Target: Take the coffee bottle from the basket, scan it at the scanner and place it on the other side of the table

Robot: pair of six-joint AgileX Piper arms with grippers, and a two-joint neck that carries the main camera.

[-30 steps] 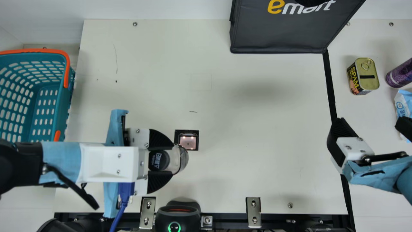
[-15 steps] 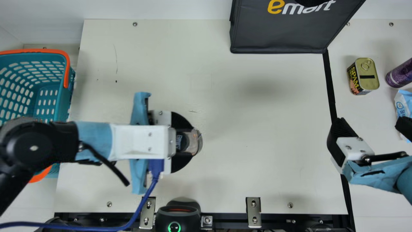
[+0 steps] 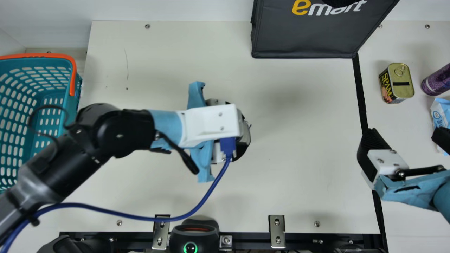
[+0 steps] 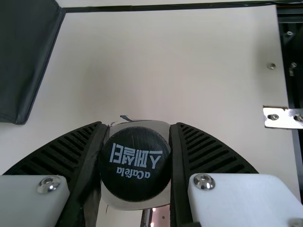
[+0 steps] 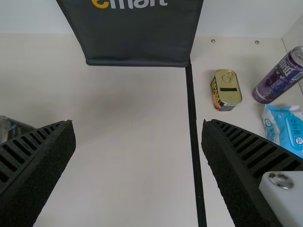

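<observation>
The tabletop (image 3: 299, 182) had the basket (image 3: 72, 105) beside its left edge and the right hand (image 5: 138, 122), spread, near its right. The left hand (image 4: 139, 125) pinched the coffee bottle (image 4: 135, 165) over the middle; a hasty swing could loosen it.

Main view high above table (image 3: 299, 158)

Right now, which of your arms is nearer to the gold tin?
My right one. In the main view, the right end effector is just below the gold tin. The left end effector holds the coffee bottle, much farther left, across the black strip.
</observation>
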